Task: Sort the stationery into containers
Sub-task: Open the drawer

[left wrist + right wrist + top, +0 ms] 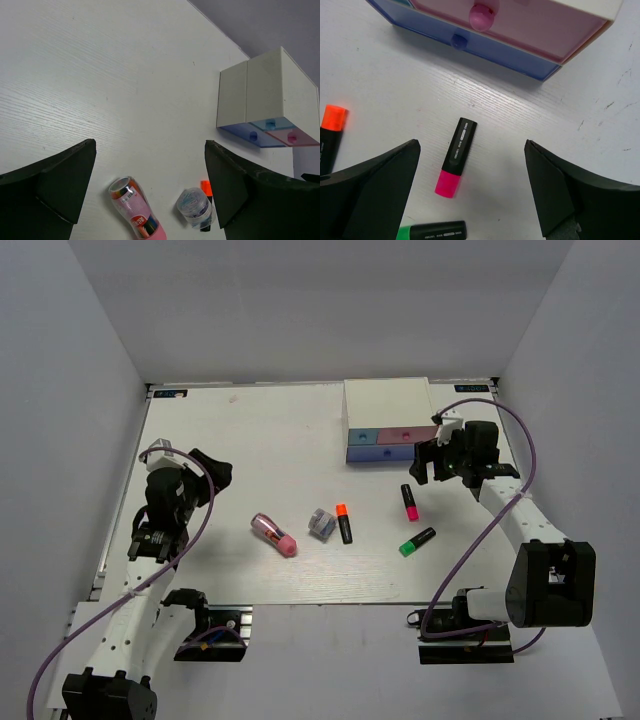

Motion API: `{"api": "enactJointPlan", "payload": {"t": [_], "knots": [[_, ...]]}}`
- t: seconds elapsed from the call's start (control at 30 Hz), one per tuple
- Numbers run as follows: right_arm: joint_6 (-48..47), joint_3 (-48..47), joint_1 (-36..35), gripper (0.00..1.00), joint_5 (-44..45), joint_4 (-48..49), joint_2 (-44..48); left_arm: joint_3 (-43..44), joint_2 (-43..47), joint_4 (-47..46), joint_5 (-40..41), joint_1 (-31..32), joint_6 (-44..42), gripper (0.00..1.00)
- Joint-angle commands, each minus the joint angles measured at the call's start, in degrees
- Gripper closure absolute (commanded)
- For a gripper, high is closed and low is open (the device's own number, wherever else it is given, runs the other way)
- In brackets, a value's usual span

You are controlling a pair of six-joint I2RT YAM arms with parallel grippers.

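Right gripper (428,468) hangs wide open over pink-capped black highlighter (456,157), lying flat on white table (250,440) just in front of white plastic drawer box (388,405); left gripper (215,475) also open, empty. Risk: round barrel may roll from closing pads; drawers (530,35) look shut, and small knobs (482,11) are easy to miss.

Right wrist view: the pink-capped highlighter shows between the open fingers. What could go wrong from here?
1. The green-capped highlighter lies near the pink-capped highlighter; the right gripper closing could knock it.
2. The drawers look shut; their small knobs may slip from wide fingers.
3. The pink cylinder, being round, could roll if nudged.
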State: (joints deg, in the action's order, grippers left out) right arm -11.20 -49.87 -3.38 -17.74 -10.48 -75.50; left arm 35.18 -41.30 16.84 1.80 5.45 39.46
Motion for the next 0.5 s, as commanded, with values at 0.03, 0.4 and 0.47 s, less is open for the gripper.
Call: {"api": "enactJointPlan", "payload": {"t": [0.03,0.4,0.47], "knots": [[-2.5,-3.4,-0.1,0.10,-1.3,-1.9,-0.3,-0.3,0.8,1.5,-1.0,-0.1,0.9,0.00],[-19.4,-7.2,-0.2,0.10,-11.7,-14.0,-0.7,-1.3,1.3,3.7,0.0,-0.1,3.6,0.07],[-19.9,-7.8,-0.2,0.10,-12.1,-15.3,-1.3,-2.0,1.9,3.7,-0.6,-0.1,3.6,0.25]]}}
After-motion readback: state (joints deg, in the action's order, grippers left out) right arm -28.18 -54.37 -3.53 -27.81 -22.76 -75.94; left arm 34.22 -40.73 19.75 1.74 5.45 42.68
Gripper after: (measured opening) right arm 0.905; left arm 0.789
